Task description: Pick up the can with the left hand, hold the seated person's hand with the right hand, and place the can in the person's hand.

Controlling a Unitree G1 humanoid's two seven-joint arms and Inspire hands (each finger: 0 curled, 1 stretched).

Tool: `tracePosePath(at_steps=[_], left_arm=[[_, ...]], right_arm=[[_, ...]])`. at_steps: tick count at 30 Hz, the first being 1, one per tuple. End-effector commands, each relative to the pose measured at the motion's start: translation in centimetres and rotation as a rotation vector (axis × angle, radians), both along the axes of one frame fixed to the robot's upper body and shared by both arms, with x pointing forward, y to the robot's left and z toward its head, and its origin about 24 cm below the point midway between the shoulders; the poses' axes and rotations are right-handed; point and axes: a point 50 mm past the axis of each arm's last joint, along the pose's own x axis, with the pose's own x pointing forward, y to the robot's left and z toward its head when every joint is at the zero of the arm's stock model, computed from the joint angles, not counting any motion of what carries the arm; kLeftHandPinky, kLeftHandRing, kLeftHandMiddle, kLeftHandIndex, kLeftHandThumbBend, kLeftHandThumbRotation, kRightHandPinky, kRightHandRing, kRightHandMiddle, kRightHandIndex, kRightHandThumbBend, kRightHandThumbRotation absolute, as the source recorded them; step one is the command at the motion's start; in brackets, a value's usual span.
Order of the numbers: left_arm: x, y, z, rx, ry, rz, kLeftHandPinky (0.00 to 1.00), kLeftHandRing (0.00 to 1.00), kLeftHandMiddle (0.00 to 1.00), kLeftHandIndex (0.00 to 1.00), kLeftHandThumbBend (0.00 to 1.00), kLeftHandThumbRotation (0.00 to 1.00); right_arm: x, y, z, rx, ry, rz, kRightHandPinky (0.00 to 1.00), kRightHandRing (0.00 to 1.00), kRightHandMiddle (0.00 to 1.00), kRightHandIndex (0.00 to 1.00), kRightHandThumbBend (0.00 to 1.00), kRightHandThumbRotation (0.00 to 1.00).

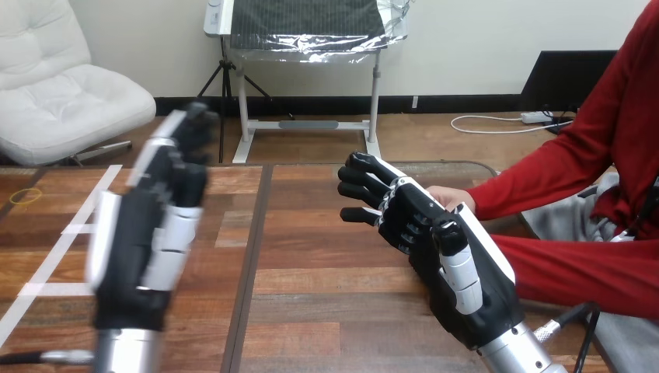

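My left hand [144, 241] is raised above the left half of the wooden table [326, 311]. Its fingers point forward and slightly up, it is open, and nothing is in it. My right hand [435, 249] reaches in from the lower right with its palm facing left. Its fingers are relaxed and spread, and it is open and holds nothing. The person's hand [448, 197], on a red sleeve, shows just behind the back of my right hand at the table's right edge. I cannot tell whether the two touch.
White tape lines [54, 256] mark the table's left part, and a small yellow ring [26, 196] lies near its far left corner. A dark seam [252, 256] runs down the table between my hands. The person's forearm [536, 183] comes in from the right.
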Motion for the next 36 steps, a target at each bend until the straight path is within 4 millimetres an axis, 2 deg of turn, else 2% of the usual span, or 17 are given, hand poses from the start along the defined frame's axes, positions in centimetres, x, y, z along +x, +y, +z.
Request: tracePosePath(at_steps=[1,9,21,29,36], left_arm=[[1.0,1.0,1.9,0.031,-0.1,0.04,0.98,0.94,0.91,0.9,0.66,0.95],[1.4,2.5,2.0,0.044,-0.098,0.097,1.0,0.96,0.92,0.9,0.66,0.92],[2.3,4.2,2.2,0.06,-0.097,0.161,1.0,0.92,0.88,0.86,0.67,0.8],[3.0,5.1,2.1,0.102,-0.068,0.193,0.98,0.91,0.88,0.87,0.76,0.77],[3.7,5.7,2.1,0.139,-0.048,0.194,0.96,0.92,0.9,0.89,0.75,0.75]], right_arm=[[0.9,-0.1,1.7,0.005,-0.077,-0.001,0.82,0.89,0.89,0.9,0.85,1.0],[1.0,-0.1,1.7,0.005,-0.072,0.004,0.82,0.9,0.89,0.9,0.85,1.0],[1.1,0.0,1.6,-0.001,-0.074,0.012,0.82,0.89,0.89,0.9,0.87,1.0],[1.1,0.0,1.7,-0.002,-0.078,0.011,0.82,0.89,0.89,0.9,0.87,1.0],[1.1,0.1,1.7,0.002,-0.077,0.01,0.82,0.89,0.89,0.9,0.87,1.0]])
